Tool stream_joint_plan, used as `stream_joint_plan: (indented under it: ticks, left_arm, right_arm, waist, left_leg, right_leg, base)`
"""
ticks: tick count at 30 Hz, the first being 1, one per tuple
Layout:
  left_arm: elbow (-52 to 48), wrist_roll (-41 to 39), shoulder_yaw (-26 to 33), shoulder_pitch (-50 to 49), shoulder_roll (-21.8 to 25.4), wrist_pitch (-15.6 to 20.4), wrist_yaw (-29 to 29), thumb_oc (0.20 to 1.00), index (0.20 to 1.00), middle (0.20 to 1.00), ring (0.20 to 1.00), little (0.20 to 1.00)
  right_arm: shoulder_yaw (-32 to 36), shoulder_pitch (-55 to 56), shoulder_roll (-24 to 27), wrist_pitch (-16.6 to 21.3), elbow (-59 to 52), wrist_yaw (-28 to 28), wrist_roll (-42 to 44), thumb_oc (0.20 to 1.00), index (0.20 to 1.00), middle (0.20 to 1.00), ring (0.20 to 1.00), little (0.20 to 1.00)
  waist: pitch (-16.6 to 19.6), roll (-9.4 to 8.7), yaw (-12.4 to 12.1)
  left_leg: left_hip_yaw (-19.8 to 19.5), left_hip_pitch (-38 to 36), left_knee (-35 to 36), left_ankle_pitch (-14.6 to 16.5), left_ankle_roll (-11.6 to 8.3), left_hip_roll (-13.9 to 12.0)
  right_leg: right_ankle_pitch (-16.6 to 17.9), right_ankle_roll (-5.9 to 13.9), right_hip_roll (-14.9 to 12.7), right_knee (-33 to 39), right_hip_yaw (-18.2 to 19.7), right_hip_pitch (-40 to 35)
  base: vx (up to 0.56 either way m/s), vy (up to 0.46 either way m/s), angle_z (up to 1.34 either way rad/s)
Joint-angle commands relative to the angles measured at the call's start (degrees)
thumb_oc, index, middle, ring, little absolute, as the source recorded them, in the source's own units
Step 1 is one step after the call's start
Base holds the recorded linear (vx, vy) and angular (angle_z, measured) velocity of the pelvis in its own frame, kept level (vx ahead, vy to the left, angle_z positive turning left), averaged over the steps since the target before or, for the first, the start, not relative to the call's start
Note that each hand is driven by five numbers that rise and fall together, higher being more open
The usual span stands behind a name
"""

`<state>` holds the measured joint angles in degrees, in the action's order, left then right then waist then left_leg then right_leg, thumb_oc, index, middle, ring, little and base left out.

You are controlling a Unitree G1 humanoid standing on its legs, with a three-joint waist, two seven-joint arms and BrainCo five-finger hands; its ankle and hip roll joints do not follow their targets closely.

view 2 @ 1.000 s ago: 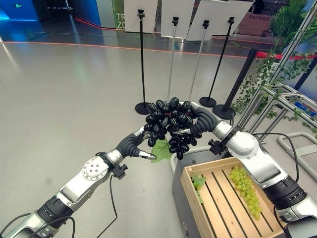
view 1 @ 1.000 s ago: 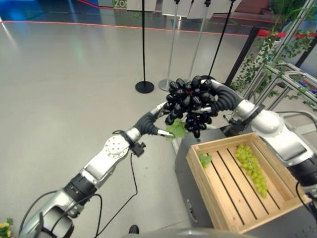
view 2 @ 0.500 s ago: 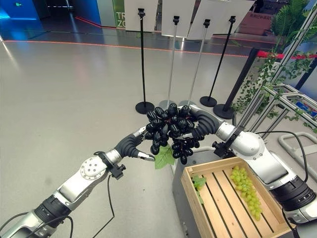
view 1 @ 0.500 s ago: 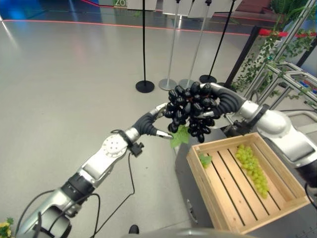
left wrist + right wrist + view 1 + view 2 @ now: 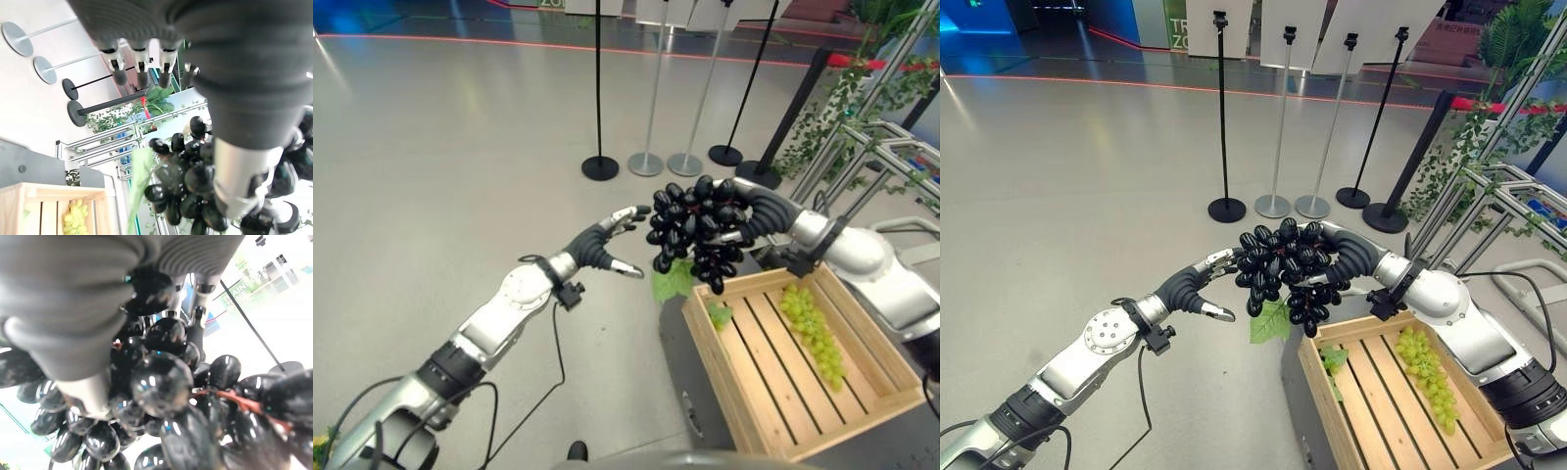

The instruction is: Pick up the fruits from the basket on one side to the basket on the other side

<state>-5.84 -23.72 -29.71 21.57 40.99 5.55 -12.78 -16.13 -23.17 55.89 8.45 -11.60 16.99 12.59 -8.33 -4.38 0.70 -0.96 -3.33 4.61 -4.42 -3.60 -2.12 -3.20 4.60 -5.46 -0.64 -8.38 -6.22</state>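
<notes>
A bunch of black grapes (image 5: 697, 231) with a green leaf (image 5: 674, 282) hangs in the air just past the wooden crate's (image 5: 881, 401) far left corner. My right hand (image 5: 751, 210) is shut on the bunch, fingers curled round its top; the right wrist view has the black grapes (image 5: 166, 382) pressed against the palm. My left hand (image 5: 603, 242) is open, a little to the left of the bunch and apart from it. A bunch of green grapes (image 5: 813, 333) and a small green leaf (image 5: 718, 315) lie in the crate.
The crate stands on a grey box (image 5: 674, 343) at the lower right. Black and silver sign stands (image 5: 599, 168) rise on the floor behind. Metal railings with green vines (image 5: 862, 147) run along the right. Open floor lies to the left.
My right hand has carried the black grapes to the right and down, closer to the crate. My left hand has stayed open and drawn back slightly to the left.
</notes>
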Motion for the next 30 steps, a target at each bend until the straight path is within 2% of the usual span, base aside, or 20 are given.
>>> stream_joint_plan:
  ticks: [1,8,10,13,18,25,30]
  left_arm:
    - [-3.19,-6.97,1.69,0.74,0.55,1.37,-0.7,1.0,1.0,1.0,1.0,1.0]
    - [-4.05,-13.5,-2.75,2.75,0.11,-0.15,-2.17,1.0,1.0,1.0,1.0,1.0]
    - [-4.33,-17.99,-6.32,4.41,-0.6,-1.48,-2.85,1.0,1.0,1.0,1.0,1.0]
    - [-4.22,-20.09,-8.64,6.14,-0.94,-2.08,-3.08,1.0,1.0,1.0,1.0,1.0]
    - [-4.0,-25.13,-11.18,7.24,-2.07,-3.5,-3.33,1.0,1.0,1.0,1.0,1.0]
    - [-3.46,-28.91,-13.41,7.71,-3.0,-4.89,-3.34,1.0,1.0,1.0,1.0,1.0]
    - [-4.06,-30.23,-13.72,7.55,-2.41,-5.39,-3.27,1.0,1.0,1.0,1.0,1.0]
  right_arm:
    - [3.03,-3.43,2.78,2.92,-5.53,-0.68,3.99,0.2,0.2,0.2,0.2,0.2]
    - [0.69,-6.64,4.15,3.44,-6.67,-0.93,5.89,0.2,0.2,0.2,0.2,0.2]
    - [-1.32,-9.14,4.74,3.91,-7.77,-1.06,6.28,0.2,0.2,0.2,0.2,0.2]
    - [-3.25,-11.25,5.36,4.35,-8.44,-1.49,5.83,0.2,0.2,0.2,0.2,0.2]
    - [-5.8,-13.34,7.03,5.13,-9.34,-1.85,3.55,0.2,0.2,0.2,0.2,0.2]
    - [-11.32,-18.23,9.87,5.87,-9.54,-2.44,-1.03,0.2,0.2,0.2,0.2,0.2]
    - [-12.65,-18.46,11.29,6.04,-9.22,-2.73,-3.31,0.2,0.2,0.2,0.2,0.2]
  waist:
    - [2.51,-1.51,0.19]
    - [1.89,-1.58,0.37]
    - [1.9,-1.6,0.56]
    - [1.9,-1.55,0.77]
    - [1.93,-1.54,0.9]
    - [2.15,-1.37,1.09]
    - [2.13,-1.42,1.06]
  left_leg:
    - [0.03,0.71,-5.69,7.13,1.98,0.88]
    - [0.03,0.73,-5.81,7.06,2.04,0.96]
    - [0.05,0.74,-5.85,7.08,2.05,0.98]
    - [0.2,0.79,-5.86,7.1,2.08,1.04]
    - [0.07,0.87,-5.85,6.98,2.07,1.02]
    - [0.14,0.9,-5.84,6.97,2.07,1.03]
    - [0.02,0.95,-5.75,6.92,2.03,1.08]
  right_leg:
    - [1.96,4.65,-3.3,-5.66,-1.58,4.87]
    - [2.17,4.7,-3.39,-5.75,-1.63,4.86]
    - [2.24,4.76,-3.41,-5.82,-1.53,4.99]
    - [2.29,4.78,-3.4,-5.78,-1.29,5.03]
    - [2.36,4.82,-3.45,-5.83,-1.42,5.09]
    - [2.4,4.87,-3.51,-5.99,-1.36,5.3]
    - [2.46,4.95,-3.48,-5.71,-1.33,5.18]
  base:
    - [0.0,0.0,0.0]
    - [0.0,0.0,0.0]
    - [0.0,0.0,0.0]
    - [0.0,0.0,0.0]
    - [0.0,0.0,0.0]
    - [0.0,0.0,0.0]
    - [0.0,0.0,0.0]
